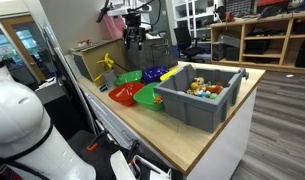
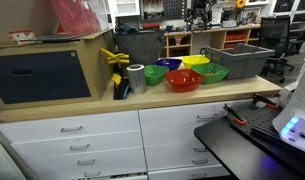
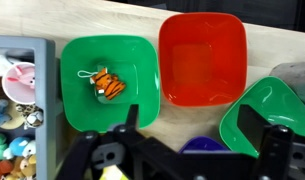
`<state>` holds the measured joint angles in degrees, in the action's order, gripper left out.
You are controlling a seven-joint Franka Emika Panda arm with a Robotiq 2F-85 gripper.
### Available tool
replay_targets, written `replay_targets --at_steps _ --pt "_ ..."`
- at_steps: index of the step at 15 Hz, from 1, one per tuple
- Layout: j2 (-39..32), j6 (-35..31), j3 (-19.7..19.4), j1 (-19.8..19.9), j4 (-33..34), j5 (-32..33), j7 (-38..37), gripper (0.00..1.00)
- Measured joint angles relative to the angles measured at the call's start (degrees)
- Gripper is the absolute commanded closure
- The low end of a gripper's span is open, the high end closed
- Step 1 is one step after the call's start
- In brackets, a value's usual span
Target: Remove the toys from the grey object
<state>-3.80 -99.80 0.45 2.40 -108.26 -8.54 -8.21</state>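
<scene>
The toys (image 3: 10,125) are small, mixed pieces, some plush-looking and some hard plastic. I judge them light and not fragile, but loosely heaped, so a pinch may catch a neighbour or let a rounded piece slip. The best hold is probably across the body of one toy sitting highest on the pile, well clear of the wall. They lie inside the bin (image 3: 22,48), which stands on the table (image 1: 192,140); in an exterior view the pile (image 1: 204,88) fills much of the bin floor. One orange toy (image 3: 107,83) lies outside the bin, in the green bowl (image 3: 82,60) just beside it, with a red bowl (image 3: 199,60) next along, farther from the bin. The claw (image 3: 192,118) is spread wide with nothing between its fingers. It hangs well above the bowls rather than over the bin, so the pile sits off to one side of it and lower. To reach a toy it would have to shift across past the green bowl, clear the bin's rim, then descend.
</scene>
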Motion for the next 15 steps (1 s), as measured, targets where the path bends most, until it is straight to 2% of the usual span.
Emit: replay_targets --at_steps 8,15 --pt "8.8 -6.5 0.1 -0.6 -13.4 4.2 0.0 0.0" --pt "13.7 -8.1 0.2 -0.7 -17.5 6.1 0.2 0.0"
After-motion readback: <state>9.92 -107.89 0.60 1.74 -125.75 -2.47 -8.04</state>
